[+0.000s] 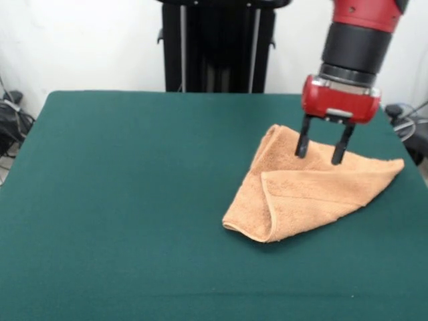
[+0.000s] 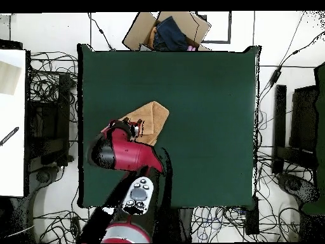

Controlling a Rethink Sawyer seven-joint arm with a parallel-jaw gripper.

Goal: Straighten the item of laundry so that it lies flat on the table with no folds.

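Jaws: parted, nothing between them. The two black fingers (image 1: 303, 142) point down at a slant, tips well above the towel's (image 1: 314, 190) upper layer, not touching it. The gripper (image 1: 321, 155) hangs over the towel's far part, below a red wrist housing (image 1: 340, 100).

Towel: peach-orange, folded, not flat. One layer is doubled over another, with a diagonal fold edge crossing the middle and a thick rolled edge on the side nearest the camera. One corner points away from the gripper toward the table's edge.

Table (image 1: 120, 200): dark green top; the towel lies well off its centre. In the overhead view, the arm (image 2: 124, 155) covers part of the towel (image 2: 152, 117).
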